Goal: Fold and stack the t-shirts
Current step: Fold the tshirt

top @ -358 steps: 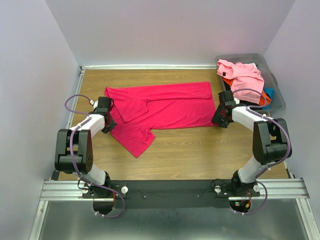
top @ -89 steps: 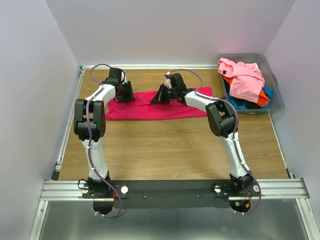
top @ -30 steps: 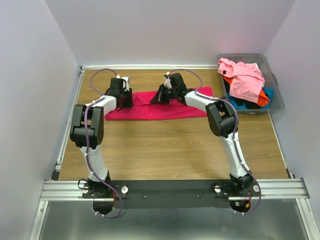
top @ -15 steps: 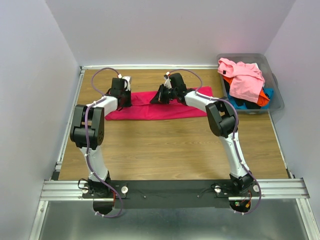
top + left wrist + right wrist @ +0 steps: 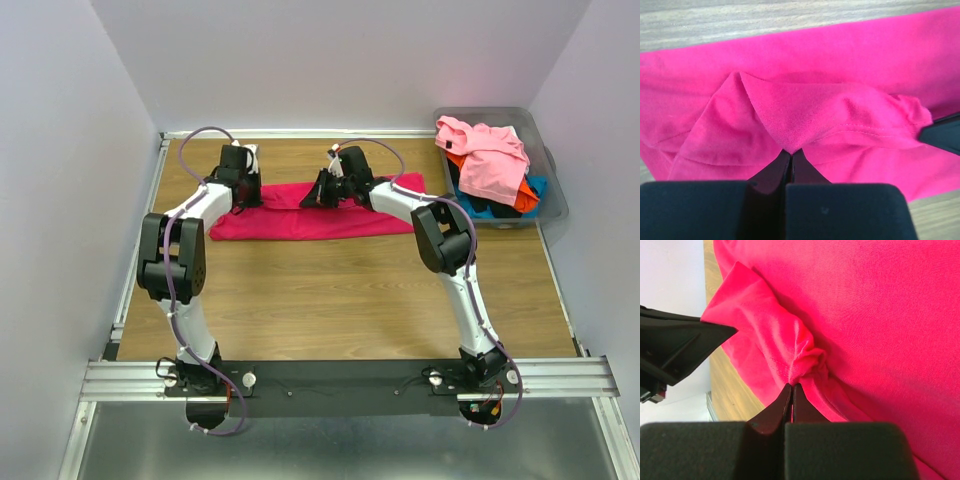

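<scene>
crimson t-shirt (image 5: 300,222) on tabletop (image 5: 330,290): one
heaped t-shirts (image 5: 490,150), far right: four colours counted
grey bin (image 5: 485,113): one
pincers: two, left pincer (image 5: 242,188), right pincer (image 5: 322,190)

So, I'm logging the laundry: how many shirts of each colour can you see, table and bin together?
crimson shirt: 1
pink shirt: 1
orange shirt: 1
blue shirt: 1
black shirt: 1
total: 5 in view; the bin may hide more.
</scene>
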